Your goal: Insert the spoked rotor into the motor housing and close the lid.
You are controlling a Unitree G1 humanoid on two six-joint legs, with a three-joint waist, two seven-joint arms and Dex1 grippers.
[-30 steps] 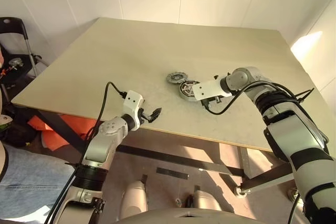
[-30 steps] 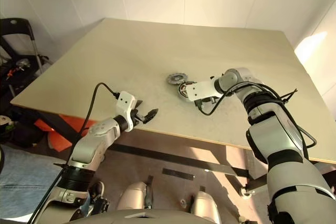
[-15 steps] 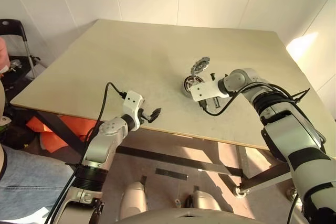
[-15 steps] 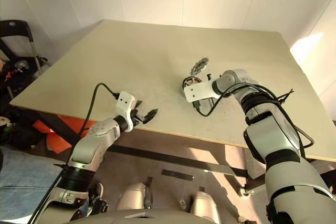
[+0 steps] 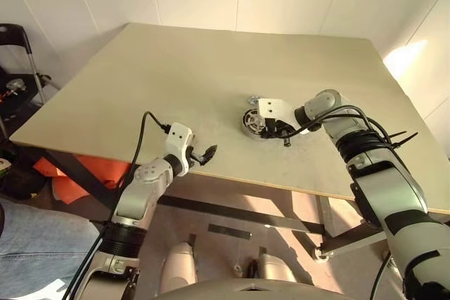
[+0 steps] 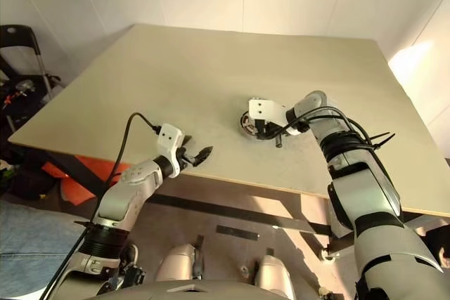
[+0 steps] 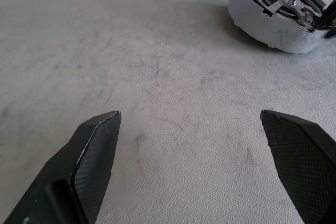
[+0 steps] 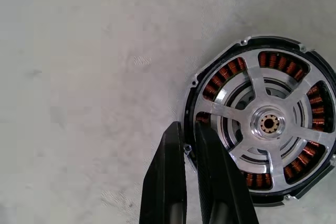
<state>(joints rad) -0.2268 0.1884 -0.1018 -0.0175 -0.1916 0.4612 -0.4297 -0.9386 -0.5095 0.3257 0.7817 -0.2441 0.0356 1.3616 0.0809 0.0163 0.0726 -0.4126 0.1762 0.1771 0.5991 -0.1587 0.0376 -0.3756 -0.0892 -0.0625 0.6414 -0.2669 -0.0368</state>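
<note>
My left gripper (image 5: 211, 151) hovered at the near edge of the table (image 5: 155, 82), fingers spread wide and empty. Farther out, the motor housing (image 8: 260, 121) rested on the tabletop with the spoked rotor (image 8: 269, 124) seated inside, copper windings visible between the spokes. My right gripper (image 8: 190, 142) pointed down at the housing rim, fingers closed on it.

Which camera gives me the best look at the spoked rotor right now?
The right wrist view: it looks straight down on the spoked rotor, pale spokes and hub over copper windings inside the motor housing. The left wrist view shows it side-on at the frame's edge; in the eye views it is small, beside the right gripper.
</note>
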